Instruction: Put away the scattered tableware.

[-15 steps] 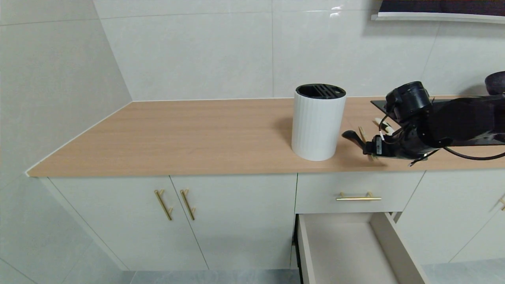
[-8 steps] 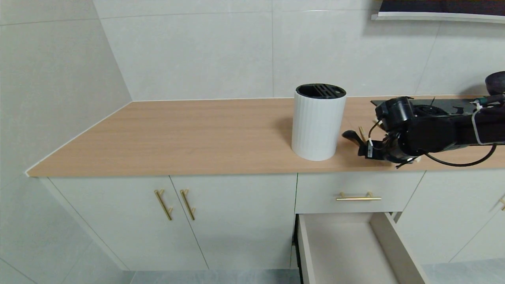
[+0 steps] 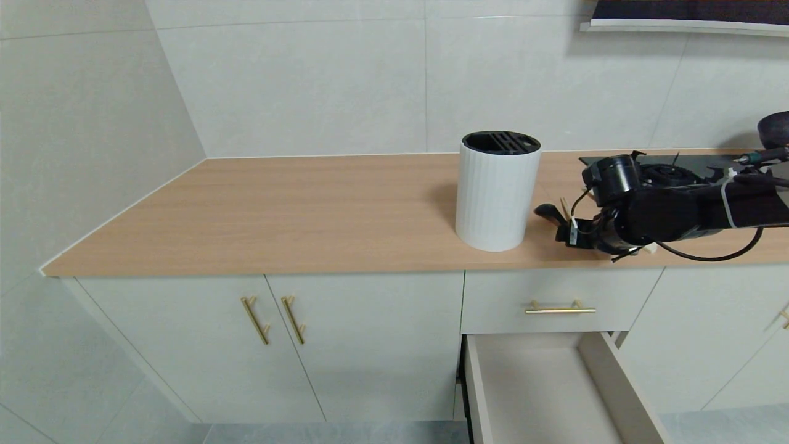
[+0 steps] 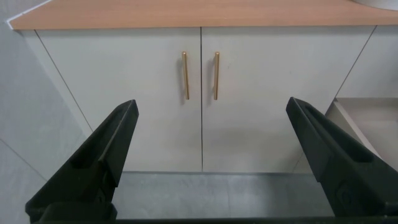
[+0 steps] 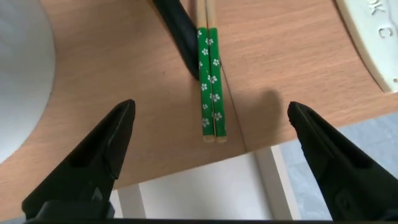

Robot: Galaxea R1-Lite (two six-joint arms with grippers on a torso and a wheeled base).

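- Chopsticks point(image 5: 209, 81): a pair lying flat on the worktop point(image 3: 308, 209), side by side and touching. The shafts are pale wood and the ends are green with small white flowers. The green tips stop just short of the worktop's front edge.
- Black utensil handle point(image 5: 180, 37): lies against the chopsticks on the side toward the holder.
- White ribbed holder point(image 3: 497, 191): upright, with a slotted black top, near the chopsticks on the robot's left.
- Right gripper point(image 5: 209, 124): low over the green ends. The jaws are wide apart, one on each side of the pair, touching neither stick.
- Drawer point(image 3: 542, 388): pulled open below the front edge.
- Left gripper point(image 4: 211, 109): jaws apart and holding nothing, facing the cabinet doors point(image 4: 199, 124).
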